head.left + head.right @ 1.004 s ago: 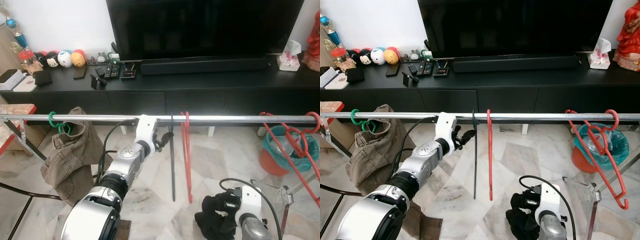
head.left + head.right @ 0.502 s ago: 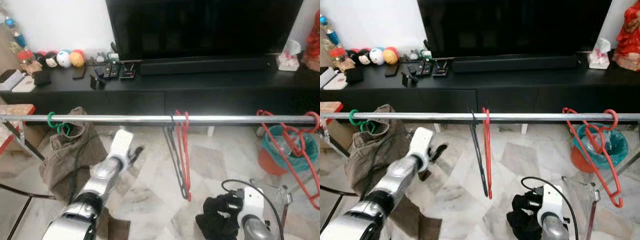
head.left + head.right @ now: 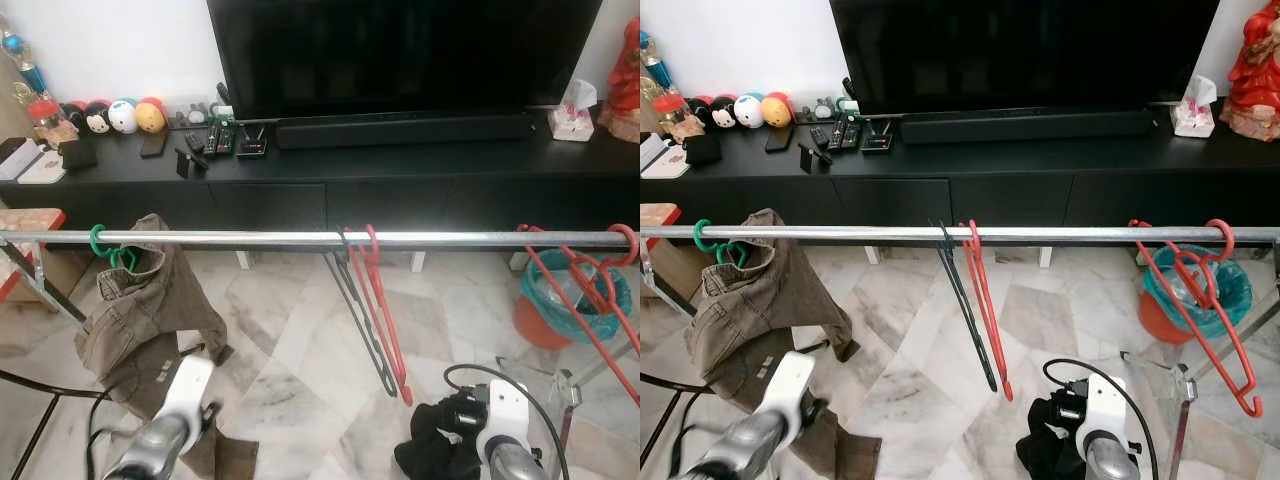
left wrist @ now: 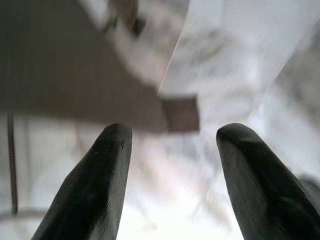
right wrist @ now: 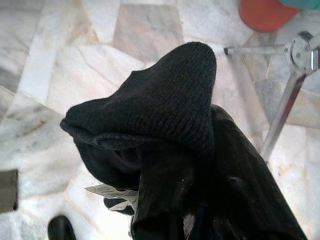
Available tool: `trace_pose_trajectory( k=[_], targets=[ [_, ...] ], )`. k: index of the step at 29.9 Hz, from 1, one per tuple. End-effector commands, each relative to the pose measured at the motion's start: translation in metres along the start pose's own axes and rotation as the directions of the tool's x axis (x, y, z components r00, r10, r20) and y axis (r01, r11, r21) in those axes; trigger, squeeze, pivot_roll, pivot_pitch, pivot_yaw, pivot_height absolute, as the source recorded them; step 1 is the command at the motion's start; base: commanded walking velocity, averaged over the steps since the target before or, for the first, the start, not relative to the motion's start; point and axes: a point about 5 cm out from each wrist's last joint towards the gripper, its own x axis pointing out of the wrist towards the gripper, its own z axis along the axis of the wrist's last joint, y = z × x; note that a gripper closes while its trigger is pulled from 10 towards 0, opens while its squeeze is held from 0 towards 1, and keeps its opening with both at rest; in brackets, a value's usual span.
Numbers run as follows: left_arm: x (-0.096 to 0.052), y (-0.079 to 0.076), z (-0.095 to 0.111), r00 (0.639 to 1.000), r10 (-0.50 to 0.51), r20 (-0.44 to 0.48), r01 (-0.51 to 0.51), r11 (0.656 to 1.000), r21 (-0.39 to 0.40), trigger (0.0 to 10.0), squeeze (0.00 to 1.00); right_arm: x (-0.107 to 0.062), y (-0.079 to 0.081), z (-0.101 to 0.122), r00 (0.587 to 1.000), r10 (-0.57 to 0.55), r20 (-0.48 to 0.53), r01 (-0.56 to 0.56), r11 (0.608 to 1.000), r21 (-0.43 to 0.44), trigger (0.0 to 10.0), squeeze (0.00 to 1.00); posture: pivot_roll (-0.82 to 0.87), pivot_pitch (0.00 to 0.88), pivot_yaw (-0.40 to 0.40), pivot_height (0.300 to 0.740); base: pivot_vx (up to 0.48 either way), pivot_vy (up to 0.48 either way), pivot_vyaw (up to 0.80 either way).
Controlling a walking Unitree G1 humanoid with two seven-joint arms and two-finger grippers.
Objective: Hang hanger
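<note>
A black hanger (image 3: 357,305) hangs by its hook on the silver rail (image 3: 230,238), tilted, right beside a red hanger (image 3: 388,318). My left arm (image 3: 186,398) is low at the bottom left, well below the rail. In the left wrist view my left gripper (image 4: 172,167) is open over the marble floor, nothing between its fingers (image 4: 95,185). My right gripper (image 3: 452,440) is low at the bottom right, shut on a bundled black knitted garment (image 5: 165,125) that hides its fingers.
Brown trousers (image 3: 140,310) hang from a green hanger (image 3: 108,248) at the rail's left end. One red hanger hangs at the right end above an orange bucket (image 3: 545,320). Rack legs (image 3: 565,400) stand beside my right arm. A black TV cabinet (image 3: 400,190) runs behind the rail.
My left gripper has let go of the black hanger and dropped from the rail to the bottom left. The black and red hangers now swing tilted. The right arm has stayed put.
</note>
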Motion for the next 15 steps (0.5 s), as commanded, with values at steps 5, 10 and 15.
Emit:
trace_pose_trajectory(
  k=[5,10,15],
  targets=[
    [-0.001,-0.002,-0.008,1.0,0.014,-0.027,-0.015,0.999,-0.035,10.0,0.0,0.0,-0.006,-0.001,1.0,-0.006,-0.006,0.006,1.0,-0.005,10.0,0.0,-0.03,0.0,0.057,0.74,0.0,0.0,0.0],
    [0.003,-0.014,0.007,0.999,-0.024,0.028,0.025,0.999,-0.031,10.0,0.0,0.001,-0.003,0.002,1.0,-0.001,-0.001,0.001,1.0,-0.006,10.0,0.0,-0.04,0.0,0.059,0.74,0.0,0.0,0.0],
    [0.004,-0.019,0.01,0.998,-0.049,0.038,0.05,0.999,-0.02,10.0,0.0,0.001,0.001,0.003,1.0,0.008,0.003,-0.008,1.0,-0.002,10.0,0.0,-0.04,0.0,0.063,0.74,0.057,0.0,0.0]
  ],
)
